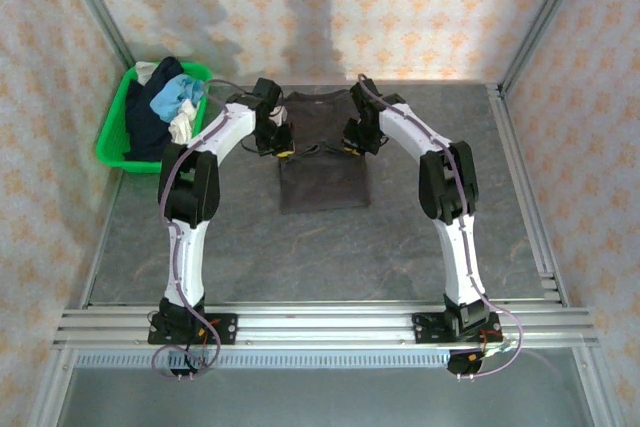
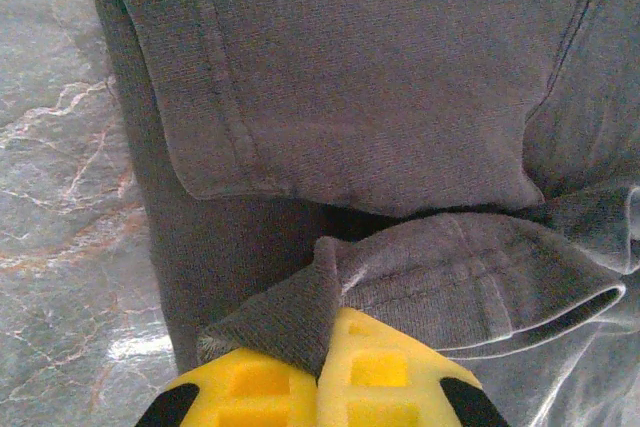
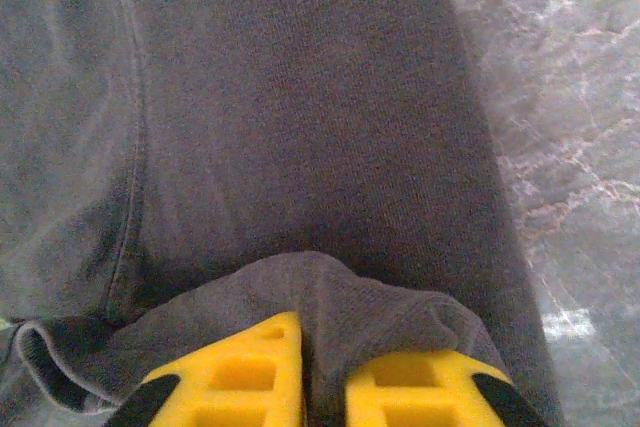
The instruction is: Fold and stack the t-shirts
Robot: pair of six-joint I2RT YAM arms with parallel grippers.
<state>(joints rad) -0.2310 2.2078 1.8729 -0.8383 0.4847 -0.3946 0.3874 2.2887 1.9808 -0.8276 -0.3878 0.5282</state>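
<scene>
Dark brown-grey cloth t-shirt (image 1: pixel 322 182) is pinched from both sides: left gripper (image 2: pixel 322 362) clamped tight on a hemmed edge, right gripper (image 3: pixel 322 362) with a fold bunched between its fingers. It lies mid-table on the grey marbled tabletop (image 1: pixel 420 247), folded narrow, roughly halfway I'd say. Navy, light blue and cream shirts (image 1: pixel 165 107) sit in the green plastic basket (image 1: pixel 112 152), so no stack yet. No readable labels anywhere.
</scene>
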